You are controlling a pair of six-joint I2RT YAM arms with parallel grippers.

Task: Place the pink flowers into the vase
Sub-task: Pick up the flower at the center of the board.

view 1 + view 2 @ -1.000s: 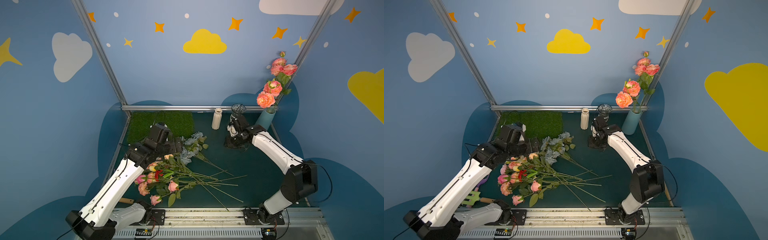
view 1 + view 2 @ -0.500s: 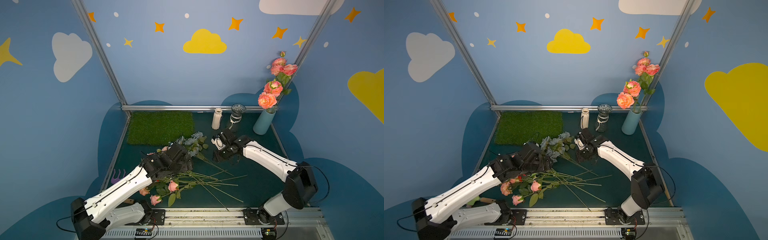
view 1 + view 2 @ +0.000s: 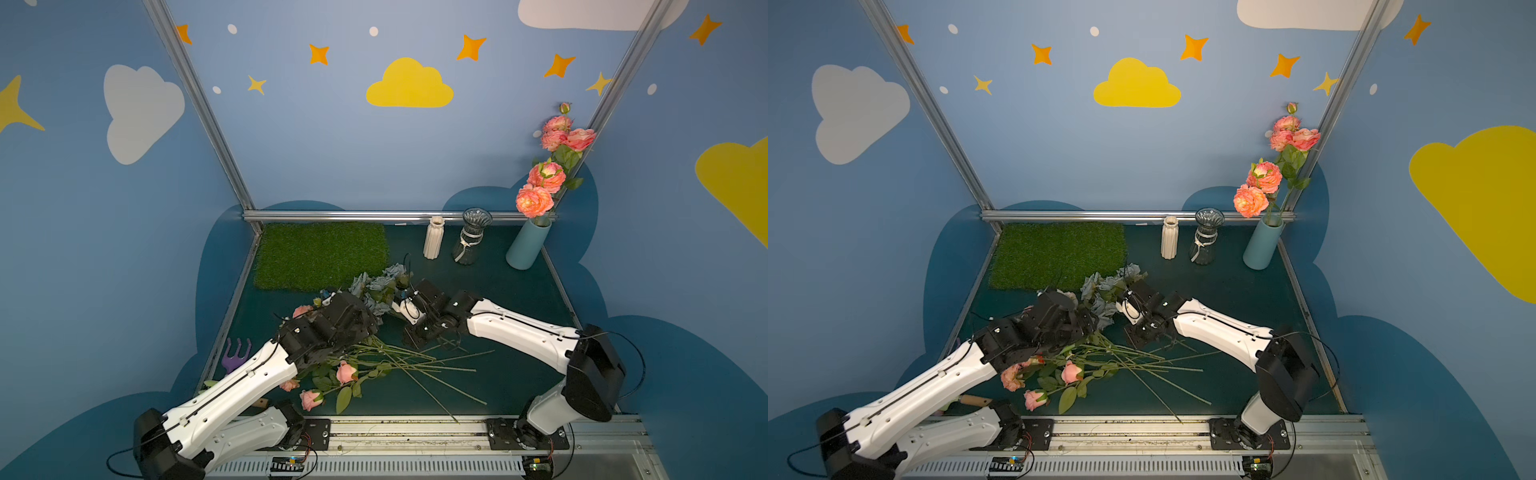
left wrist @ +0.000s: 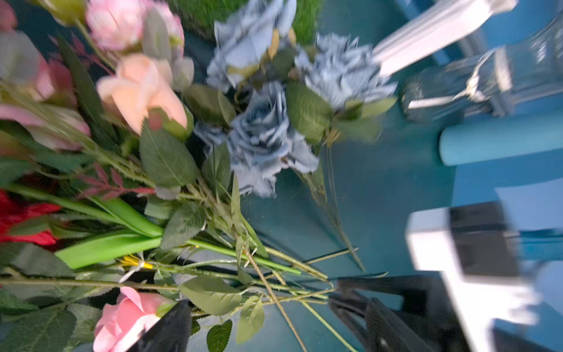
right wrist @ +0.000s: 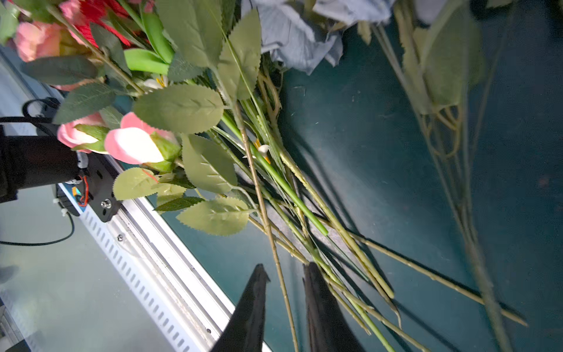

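Observation:
Loose pink flowers (image 3: 345, 371) (image 3: 1070, 372) lie in a heap at the front left of the table, their thin green stems fanning toward the middle. More pink blooms (image 3: 534, 200) stand in the light blue vase (image 3: 525, 249) (image 3: 1262, 249) at the back right. My left gripper (image 4: 268, 323) hangs open just above the heap, with leaves and stems between its fingers. My right gripper (image 5: 285, 274) is low over the stem ends. Its jaws stand narrow on either side of one thin stem (image 5: 275, 253), with a small gap on both sides.
Grey-blue roses (image 3: 380, 284) lie between the two wrists, and a red flower (image 4: 21, 219) is mixed into the heap. A white ribbed vase (image 3: 433, 239) and a glass vase (image 3: 471, 243) stand at the back. The grass mat (image 3: 320, 253) is back left, a purple rake (image 3: 235, 357) front left.
The left arm has swung from the back left down over the heap. The right arm has come forward from the vases to the stem ends, its jaws narrowing.

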